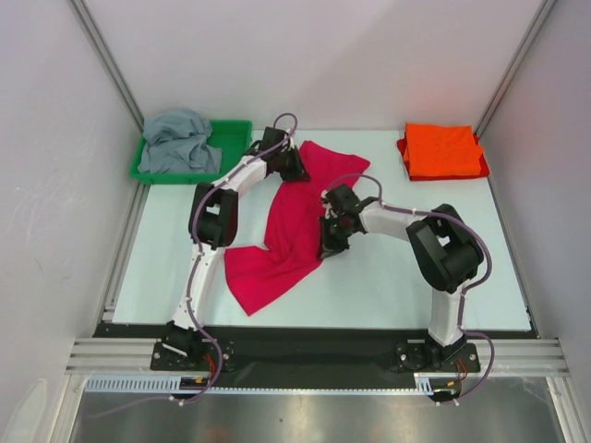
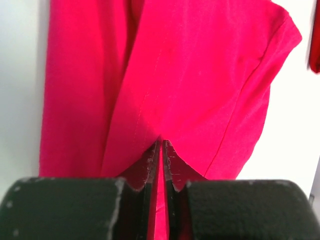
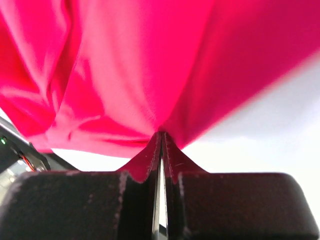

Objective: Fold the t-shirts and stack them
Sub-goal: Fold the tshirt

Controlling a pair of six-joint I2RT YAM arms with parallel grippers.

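The left hand (image 2: pixel 161 142) pinches the crimson-pink t-shirt (image 1: pixel 268 268) at its far end; the right hand (image 3: pixel 161 134) is clamped on its right edge. Best to lift both evenly, keeping the cloth taut. It sprawls across the tabletop (image 1: pixel 397 286); the orange t-shirt (image 1: pixel 443 152) lies folded far right, the grey t-shirt (image 1: pixel 180 143) crumpled in a green tray (image 1: pixel 233 137) far left. White walls (image 1: pixel 323 55) surround.
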